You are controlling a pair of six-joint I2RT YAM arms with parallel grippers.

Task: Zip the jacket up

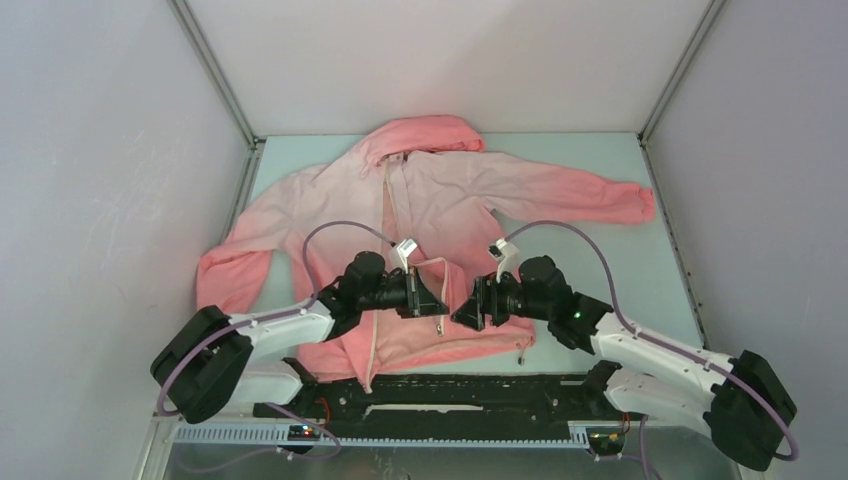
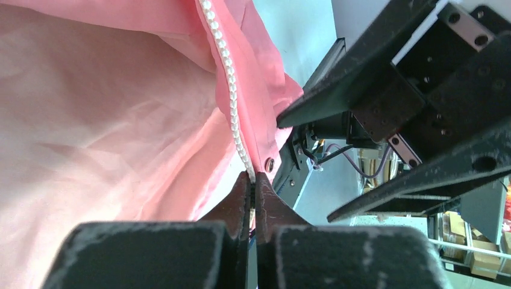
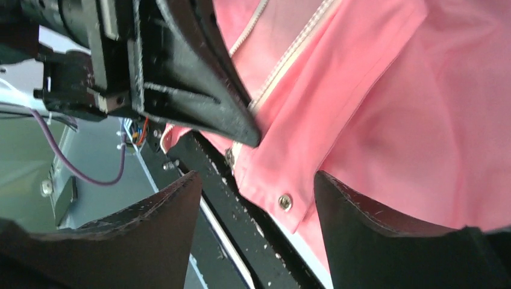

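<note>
The pink jacket (image 1: 450, 200) lies spread on the table, hood at the far end and hem towards the arms, its front open. My left gripper (image 1: 438, 299) is shut on the lower end of the whitish zipper (image 2: 230, 90), holding that front edge lifted near the hem; its fingertips (image 2: 241, 192) pinch the tape just below a metal snap (image 2: 269, 164). My right gripper (image 1: 463, 309) is open and faces the left one from close by. In the right wrist view its open gripper (image 3: 256, 183) has the jacket's hem corner with a snap (image 3: 284, 201) between the fingers, untouched.
The black base rail (image 1: 450, 390) runs along the near table edge just under the hem. Grey walls close in the table on the left, right and far sides. The jacket's sleeves (image 1: 600, 200) stretch out to both sides.
</note>
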